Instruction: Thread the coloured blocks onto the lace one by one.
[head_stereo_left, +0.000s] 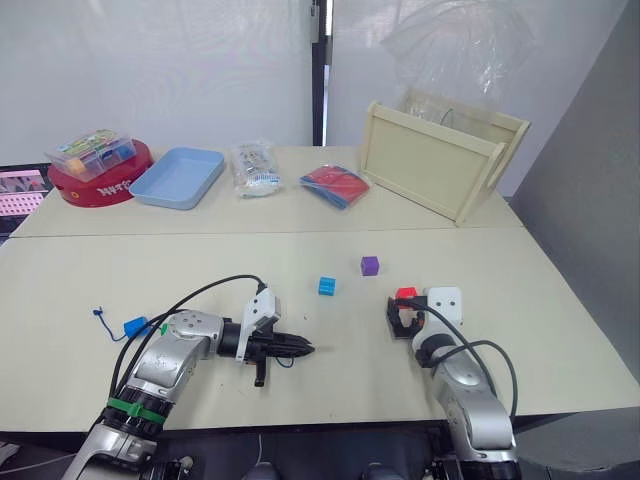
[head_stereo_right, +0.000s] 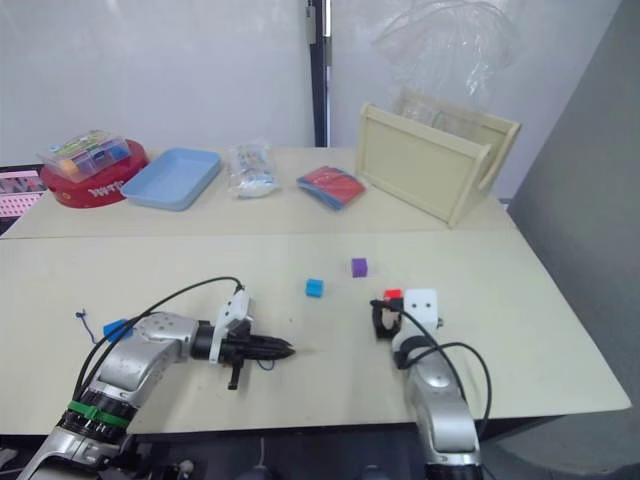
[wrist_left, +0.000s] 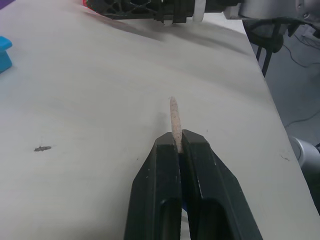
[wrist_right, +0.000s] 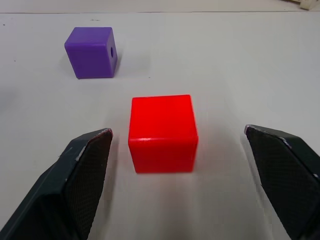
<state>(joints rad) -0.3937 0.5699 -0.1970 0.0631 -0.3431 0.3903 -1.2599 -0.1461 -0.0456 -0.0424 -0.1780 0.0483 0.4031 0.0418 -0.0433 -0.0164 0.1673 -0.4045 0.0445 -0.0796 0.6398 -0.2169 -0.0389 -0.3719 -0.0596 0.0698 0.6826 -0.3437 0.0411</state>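
My left gripper lies low over the table's front middle, shut on the lace's pale stiff tip, which pokes out past the fingers. The dark-blue lace's knotted end lies at the left beside a blue block. A red block sits on the table between the fingers of my open right gripper, touching neither. Beyond it stands a purple block, its hole facing sideways. A cyan block rests between the two grippers, a little farther back.
On the far table stand a wooden crate, a red-and-blue packet, a clear bag, a light-blue tray and a red tin topped by a clear box of small pieces. A black cable arcs over my left arm.
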